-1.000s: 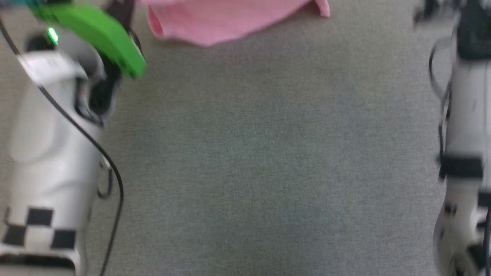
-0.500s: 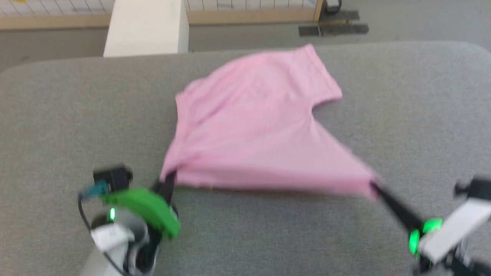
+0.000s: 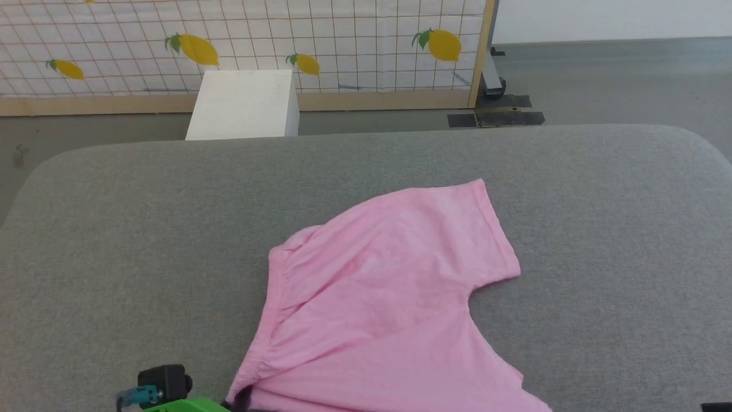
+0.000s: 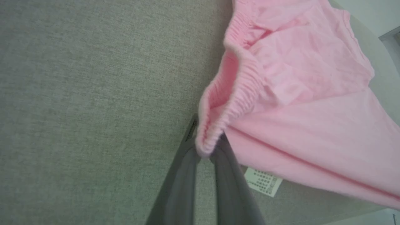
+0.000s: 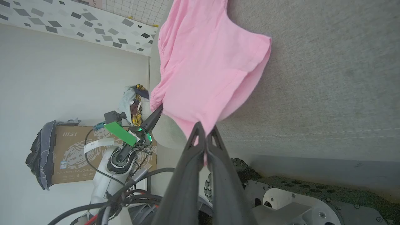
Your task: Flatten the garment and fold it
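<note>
The garment (image 3: 377,292), a pair of pink shorts, lies spread on the grey padded table (image 3: 114,229), one leg pointing to the far right. Its near edge is lifted off the surface. My left gripper (image 4: 204,150) is shut on the near end of the gathered waistband, and its tip (image 3: 243,397) peeks in at the bottom of the head view. A small white label (image 4: 263,184) hangs under the fabric (image 4: 312,93). My right gripper (image 5: 204,134) is shut on the near leg's hem corner of the shorts (image 5: 203,72). The right wrist view also catches the left gripper (image 5: 157,111).
Beyond the table's far edge stand a white box (image 3: 243,106) and a lemon-print screen (image 3: 286,46) on a wooden frame. The right wrist view shows a cardboard box (image 5: 75,153), a heap of clothes (image 5: 134,103) and the robot's base (image 5: 297,200) beside the table.
The head camera has swung upward, so the table and shorts slid down the picture and my right gripper dropped out at the bottom. Both grippers have kept hold of the shorts' near corners.
</note>
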Controlling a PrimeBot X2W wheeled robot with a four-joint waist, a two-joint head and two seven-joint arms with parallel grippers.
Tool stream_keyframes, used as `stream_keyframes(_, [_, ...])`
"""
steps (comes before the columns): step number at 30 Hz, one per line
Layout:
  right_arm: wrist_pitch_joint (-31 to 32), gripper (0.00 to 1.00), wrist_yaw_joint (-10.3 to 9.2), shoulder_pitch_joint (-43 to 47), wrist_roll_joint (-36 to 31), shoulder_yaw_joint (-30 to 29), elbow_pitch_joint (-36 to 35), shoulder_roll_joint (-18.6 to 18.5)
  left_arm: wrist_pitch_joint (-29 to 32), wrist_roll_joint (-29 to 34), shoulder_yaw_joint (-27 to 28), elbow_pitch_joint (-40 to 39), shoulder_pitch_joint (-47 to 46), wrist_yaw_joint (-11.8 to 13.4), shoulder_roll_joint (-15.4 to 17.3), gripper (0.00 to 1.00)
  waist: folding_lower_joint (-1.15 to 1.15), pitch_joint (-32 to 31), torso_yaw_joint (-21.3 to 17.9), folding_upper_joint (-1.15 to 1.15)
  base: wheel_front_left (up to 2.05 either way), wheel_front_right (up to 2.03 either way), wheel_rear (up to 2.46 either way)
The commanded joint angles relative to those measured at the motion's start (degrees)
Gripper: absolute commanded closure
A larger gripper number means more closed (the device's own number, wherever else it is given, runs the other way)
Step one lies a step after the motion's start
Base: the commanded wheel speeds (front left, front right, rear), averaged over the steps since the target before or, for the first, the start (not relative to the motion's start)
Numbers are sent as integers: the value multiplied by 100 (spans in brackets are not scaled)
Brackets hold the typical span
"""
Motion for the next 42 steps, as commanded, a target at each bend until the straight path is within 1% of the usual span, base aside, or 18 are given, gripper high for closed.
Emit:
stream_keyframes(1, [-25,100,-8,-91,-61,-115,-112,-9,43,-124,96,-138,79,78,58,100,1,19,-12,0,0,0,0])
stream_keyframes(4, [-100,100,-8,-539,-306,-240,-107,-9,181,-245,128,-387,10,90,51,100,1,111,-50,0,0,0,0])
stream_keyframes(8, [-263,100,-8,-1748,-709,-300,361,-9,412,-302,105,-589,-444,11,109,100,1,388,-93,0,0,0,0])
stream_keyframes(13, [-603,100,-8,-3615,-1469,-423,1512,-9,683,-216,34,-596,-1369,-90,199,100,1,872,-39,0,0,0,0])
stream_keyframes(15, [-757,100,-8,-4307,-1847,-439,1987,-9,756,-210,28,-517,-1743,-141,206,100,1,1092,2,0,0,0,0])
stream_keyframes(19, [-1145,100,-8,-5561,-2393,-383,3019,-9,872,-166,5,-246,-2434,-225,221,100,1,1513,85,0,0,0,0])
stream_keyframes(24, [-1672,100,-8,-6664,-2873,-276,4204,-9,997,-183,8,150,-3115,-290,196,100,1,1958,183,0,0,0,0])
stream_keyframes(29, [-2076,100,-8,-7543,-3288,-159,5369,-9,1041,-207,-10,550,-3655,-368,124,100,1,2300,250,0,0,0,0])
stream_keyframes(30, [-2142,100,-8,-7737,-3417,-127,5692,-9,1060,-210,-29,666,-3759,-391,109,100,1,2366,255,0,0,0,0])
stream_keyframes(36, [-2388,100,-8,-8304,-4025,-88,6938,-9,1008,-214,-105,1075,-4024,-514,20,100,1,2467,265,0,0,0,0])
stream_keyframes(37, [-2444,100,-8,-8370,-4103,-83,7090,-9,991,-227,-108,1117,-4043,-532,0,90,1,2461,266,0,0,0,0])
stream_keyframes(38, [-2521,100,-8,-8449,-4140,-81,7260,-9,962,-233,-114,1163,-4065,-554,-20,55,1,2442,272,0,0,0,0])
stream_keyframes(39, [-2605,100,-8,-8513,-4120,-90,7380,-9,933,-236,-115,1191,-4083,-572,-33,0,1,2421,278,0,0,0,0])
stream_keyframes(40, [-2738,64,-8,-8592,-4051,-58,7493,-9,893,-244,-111,1218,-4098,-595,-45,0,1,2379,282,0,0,0,0])
stream_keyframes(41, [-2849,0,-8,-8647,-3988,-18,7569,-9,860,-252,-102,1226,-4107,-612,-50,0,1,2348,282,0,0,0,0])
stream_keyframes(42, [-2999,0,-8,-8706,-3912,39,7638,-9,800,-271,-76,1212,-4115,-633,-63,0,1,2297,284,0,0,0,0])
